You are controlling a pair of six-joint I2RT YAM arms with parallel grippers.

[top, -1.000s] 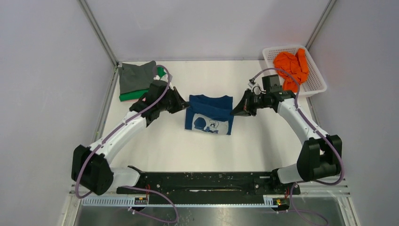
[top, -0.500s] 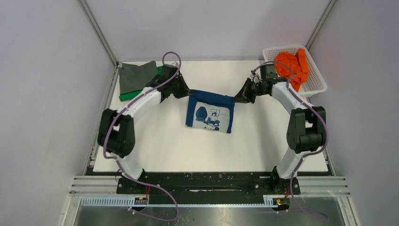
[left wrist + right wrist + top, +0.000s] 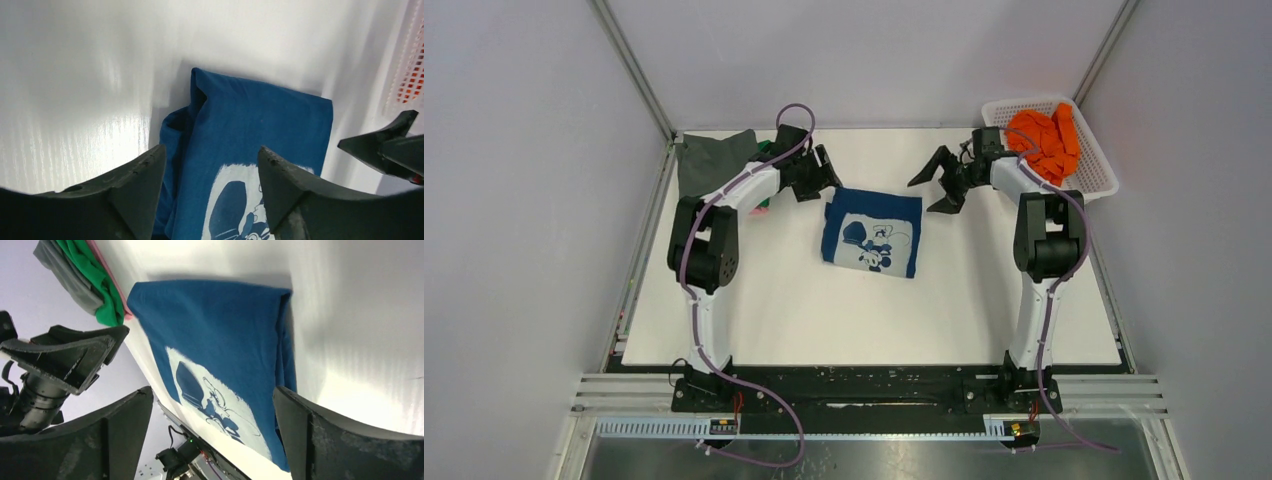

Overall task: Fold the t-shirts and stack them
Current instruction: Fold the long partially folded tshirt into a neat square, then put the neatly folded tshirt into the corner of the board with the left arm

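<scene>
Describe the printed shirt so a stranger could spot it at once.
On the white table, toward the back middle, lies a folded dark blue t-shirt. Only it carries a white cartoon-mouse print; the grey-and-green pile and the orange shirt are plain.

Release noted. The left gripper (image 3: 822, 178) and the right gripper (image 3: 936, 188), clamped on the far corners of the dark blue t-shirt (image 3: 872, 235) a second ago, now stand with jaws apart, drawn back clear of the cloth. The shirt, then held taut between them, now lies slack on the table (image 3: 984, 300), slightly farther from the arm bases and showing more of its print.
</scene>
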